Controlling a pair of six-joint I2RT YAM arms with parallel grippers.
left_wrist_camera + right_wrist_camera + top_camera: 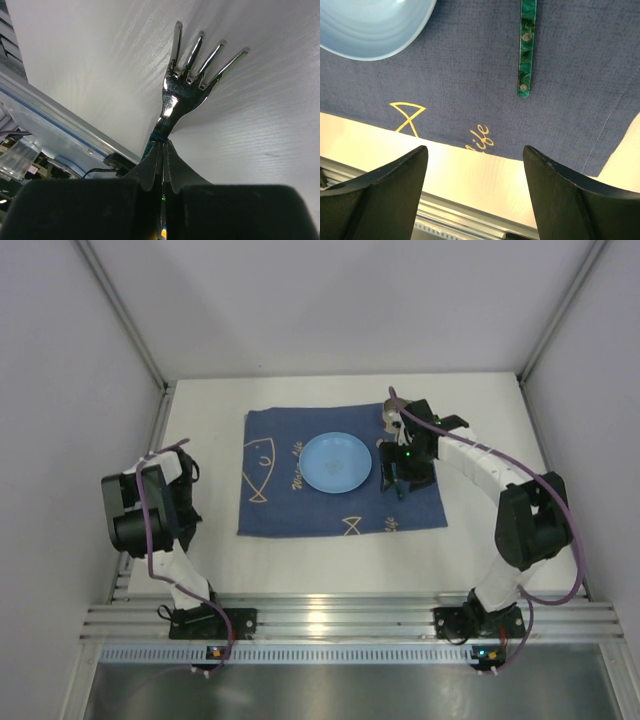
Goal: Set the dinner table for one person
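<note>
Left end effector (162,150): I am shut just over fork (192,75), bound beside plate (336,462).
Right end effector (474,150): wide, over mat (445,90).

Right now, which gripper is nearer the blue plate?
Right. The right gripper hangs open over the mat, just to the plate's right. The left gripper is off the mat, near the dinner table's left edge, shut just over a fork.

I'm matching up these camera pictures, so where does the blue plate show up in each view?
Top external: blue plate in the middle of the mat.
Left wrist: not in it.
Right wrist: its rim at the top left corner.
Shared landmark: the dark blue mat under it.
</note>
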